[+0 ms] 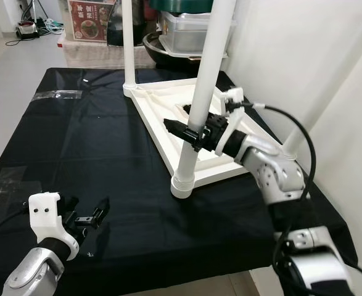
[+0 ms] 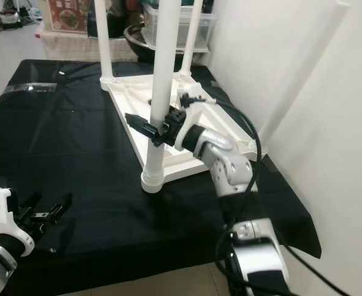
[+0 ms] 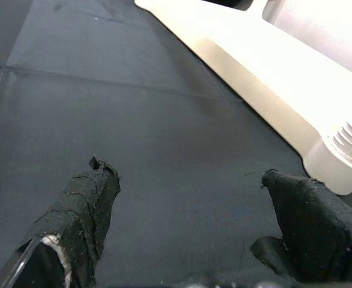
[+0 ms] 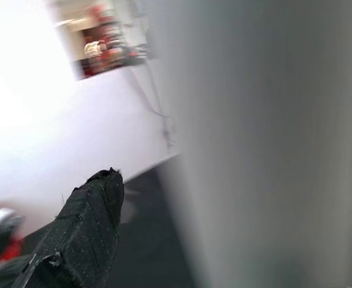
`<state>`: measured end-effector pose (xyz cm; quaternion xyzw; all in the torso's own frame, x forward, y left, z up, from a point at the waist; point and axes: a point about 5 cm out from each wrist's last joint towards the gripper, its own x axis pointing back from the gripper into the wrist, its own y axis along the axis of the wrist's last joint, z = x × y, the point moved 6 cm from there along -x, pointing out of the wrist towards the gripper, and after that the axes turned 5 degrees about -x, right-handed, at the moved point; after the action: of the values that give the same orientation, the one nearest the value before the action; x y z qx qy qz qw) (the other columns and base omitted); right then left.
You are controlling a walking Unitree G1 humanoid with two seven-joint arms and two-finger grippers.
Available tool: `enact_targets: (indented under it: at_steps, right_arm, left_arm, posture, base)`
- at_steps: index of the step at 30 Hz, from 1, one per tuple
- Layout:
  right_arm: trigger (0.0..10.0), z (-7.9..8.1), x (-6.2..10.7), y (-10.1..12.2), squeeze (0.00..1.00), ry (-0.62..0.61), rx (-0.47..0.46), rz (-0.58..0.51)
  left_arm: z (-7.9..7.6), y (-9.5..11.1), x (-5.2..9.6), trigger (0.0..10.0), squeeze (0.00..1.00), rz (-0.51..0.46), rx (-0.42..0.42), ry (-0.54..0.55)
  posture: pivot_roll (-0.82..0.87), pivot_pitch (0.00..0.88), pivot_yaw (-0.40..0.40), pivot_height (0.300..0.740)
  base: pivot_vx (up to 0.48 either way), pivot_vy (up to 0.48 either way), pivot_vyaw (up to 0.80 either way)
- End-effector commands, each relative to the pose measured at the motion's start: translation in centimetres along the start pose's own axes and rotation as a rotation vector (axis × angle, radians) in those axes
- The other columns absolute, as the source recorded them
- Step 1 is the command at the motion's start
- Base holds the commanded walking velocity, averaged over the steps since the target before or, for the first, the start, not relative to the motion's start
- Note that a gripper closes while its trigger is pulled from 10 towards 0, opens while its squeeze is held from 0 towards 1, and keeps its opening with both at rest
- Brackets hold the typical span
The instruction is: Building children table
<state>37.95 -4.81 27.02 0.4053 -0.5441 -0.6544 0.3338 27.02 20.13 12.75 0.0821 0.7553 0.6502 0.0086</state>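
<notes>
Big black cloth (image 1: 100, 154) covers a work table; on it the white tabletop (image 1: 162, 111) lies upside down w/ its underside ribs showing. Legs are going in: far leg (image 1: 129, 43) stands upright in its corner socket, near leg (image 1: 204, 92) stands in the front corner w/ a threaded collar at its base, and another white tube (image 1: 329, 86) rises at the right, though I can't see its foot. So most legs look fitted; probably left is tightening the near one, checking any other corner, then flipping the table upright.

Right gripper (image 1: 190, 131) sits partway up the near leg, fingers open on either side of it, one finger (image 4: 86, 228) seen beside the pale tube in the wrist view. Looks like it's about to grip the leg or just letting go; can't tell which.

Left gripper (image 1: 87, 213) hovers low over the cloth near the front edge, fingers (image 3: 80, 210) spread wide, nothing between them, well apart from the leg base.
</notes>
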Motion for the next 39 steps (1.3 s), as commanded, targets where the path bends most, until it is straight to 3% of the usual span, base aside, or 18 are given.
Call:
enact_targets:
  at_steps: [1, 5, 8, 10, 13, 14, 17, 18, 24, 27, 28, 29, 31, 32, 33, 34, 36, 39]
  right_arm:
    - [10.0, 0.6, -0.2, 0.0, 0.00, 0.055, 0.002, -0.002]
    - [10.0, 0.9, -0.4, -0.5, 0.00, 0.111, 0.026, 0.021]
    - [10.0, 0.1, -0.9, -1.2, 0.00, 0.096, 0.034, 0.043]
    - [7.5, -1.1, -1.3, -1.9, 0.00, 0.060, 0.050, 0.066]
    - [7.5, -1.6, -1.4, -2.3, 0.00, 0.041, 0.056, 0.083]
    - [5.3, -2.2, -1.3, -2.6, 0.00, 0.025, 0.061, 0.094]
    - [5.3, -2.2, -1.3, -2.6, 0.00, 0.025, 0.061, 0.094]
    - [0.0, -2.7, -1.2, -2.9, 0.00, 0.003, 0.064, 0.104]
    - [0.0, -5.2, -0.2, -2.0, 0.00, -0.145, 0.057, 0.066]
    - [0.0, -7.6, 0.5, -3.6, 0.00, -0.417, 0.066, 0.115]
    - [0.0, -9.6, 2.0, -4.9, 0.00, -0.706, -0.052, 0.114]
    - [0.0, -10.5, 3.6, -6.2, 0.00, -0.902, -0.141, 0.134]
    - [0.0, -10.5, 3.6, -6.2, 0.00, -0.902, -0.141, 0.134]
    - [0.0, -11.0, 4.7, -7.2, 0.00, -1.021, -0.195, 0.152]
    - [0.0, -7.9, 3.4, -9.6, 0.00, -1.032, -0.201, 0.164]
    - [0.0, -7.9, 3.4, -9.6, 0.00, -1.032, -0.201, 0.164]
    - [0.0, -2.9, 1.2, -11.4, 0.00, -1.003, -0.210, 0.124]
    - [0.0, -1.5, 0.2, -11.9, 0.00, -0.976, -0.223, 0.124]
  left_arm:
    - [0.0, -0.5, 0.0, 10.0, 0.00, 0.021, -0.011, -0.003]
    - [0.0, -0.5, 0.0, 10.0, 0.00, 0.022, -0.014, -0.005]
    - [-0.1, -0.5, -0.2, 10.0, 0.00, 0.024, -0.019, -0.010]
    - [-0.2, -0.6, -0.4, 10.0, 0.00, 0.026, -0.023, -0.014]
    - [-0.2, -0.6, -0.4, 10.0, 0.00, 0.027, -0.024, -0.015]
    - [-0.2, -0.7, -0.4, 10.0, 0.00, 0.029, -0.025, -0.017]
    - [-0.2, -0.7, -0.4, 10.0, 0.00, 0.029, -0.025, -0.017]
    - [-0.2, -0.7, -0.4, 10.0, 0.00, 0.030, -0.025, -0.019]
    - [-0.4, -0.7, -0.4, 10.0, 0.00, 0.030, -0.024, -0.025]
    - [-0.5, -0.7, -0.3, 10.0, 0.00, 0.027, -0.022, -0.025]
    - [-0.5, -0.6, -0.2, 10.0, 0.00, 0.025, -0.020, -0.023]
    - [-0.5, -0.6, -0.2, 10.0, 0.00, 0.024, -0.019, -0.023]
    - [-0.5, -0.6, -0.2, 10.0, 0.00, 0.024, -0.019, -0.023]
    - [-0.5, -0.6, -0.1, 10.0, 0.00, 0.023, -0.018, -0.022]
    - [-0.5, -0.5, -0.3, 10.0, 0.00, 0.022, -0.018, -0.018]
    - [-0.5, -0.5, -0.3, 10.0, 0.00, 0.022, -0.018, -0.018]
    - [-0.7, -0.5, -0.5, 10.0, 0.00, 0.025, -0.023, -0.017]
    - [-0.7, -0.6, -0.6, 10.0, 0.00, 0.028, -0.024, -0.019]
  posture:
    - [0.15, 0.000, -0.136, 0.740]
    - [0.16, 0.000, -0.139, 0.740]
    - [0.16, 0.000, -0.142, 0.740]
    - [0.17, 0.000, -0.146, 0.740]
    - [0.17, 0.000, -0.149, 0.740]
    - [0.17, 0.000, -0.150, 0.740]
    - [0.17, 0.000, -0.150, 0.740]
    - [0.17, 0.000, -0.151, 0.740]
    - [0.17, 0.000, -0.152, 0.740]
    - [0.16, 0.000, -0.158, 0.740]
    - [0.15, 0.000, -0.157, 0.740]
    - [0.15, 0.000, -0.157, 0.740]
    - [0.15, 0.000, -0.157, 0.740]
    - [0.15, 0.000, -0.154, 0.740]
    - [0.15, 0.000, -0.135, 0.740]
    - [0.15, 0.000, -0.135, 0.740]
    - [0.14, 0.000, -0.119, 0.740]
    - [0.15, 0.000, -0.121, 0.740]
  base:
    - [0.000, 0.000, 0.00]
    - [0.000, 0.000, 0.00]
    - [0.000, 0.000, 0.00]
    - [0.000, 0.000, 0.00]
    - [0.000, 0.000, 0.00]
    - [0.000, 0.000, 0.00]
    - [0.000, 0.000, 0.00]
    - [0.000, 0.000, 0.00]
    - [0.000, 0.000, 0.00]
    - [0.000, 0.000, 0.00]
    - [0.000, 0.000, 0.00]
    - [0.000, 0.000, 0.00]
    - [0.000, 0.000, 0.00]
    - [0.000, 0.000, 0.00]
    - [0.000, 0.000, 0.00]
    - [0.000, 0.000, 0.00]
    - [0.000, 0.000, 0.00]
    - [0.000, 0.000, 0.00]
